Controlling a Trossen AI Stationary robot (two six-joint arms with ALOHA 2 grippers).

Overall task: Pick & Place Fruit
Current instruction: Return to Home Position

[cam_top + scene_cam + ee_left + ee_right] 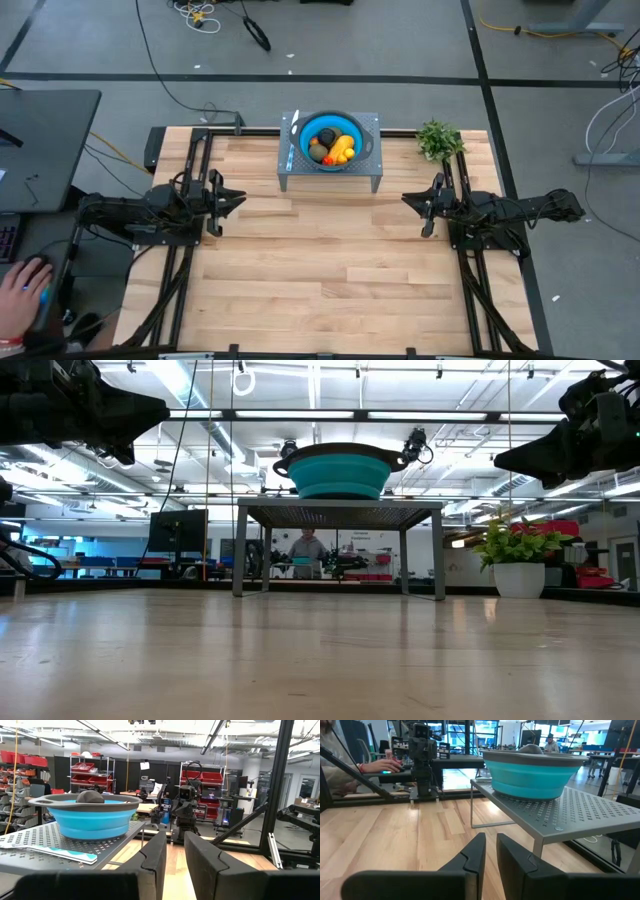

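The fruit (pixel 333 148) lies in a blue bowl with a grey rim (pixel 355 128), which stands on a grey perforated metal stand (pixel 368 172) at the table's far middle. I see a yellow piece, olive-green ones, a black one and orange-red ones. In the wrist views only the dark round one shows above the bowl rim (pixel 90 797). My left gripper (pixel 240 198) hovers left of the stand and my right gripper (pixel 405 199) hovers right of it. Both point inward across the table, each with only a narrow slit between its fingers, and hold nothing.
A potted leafy plant (pixel 438 140) stands at the far right of the table. A white-and-blue strip (pixel 55 852) lies on the stand beside the bowl. The arms' black frames (pixel 185 270) line both sides of the table. A person's hand (pixel 25 285) rests off the table's left.
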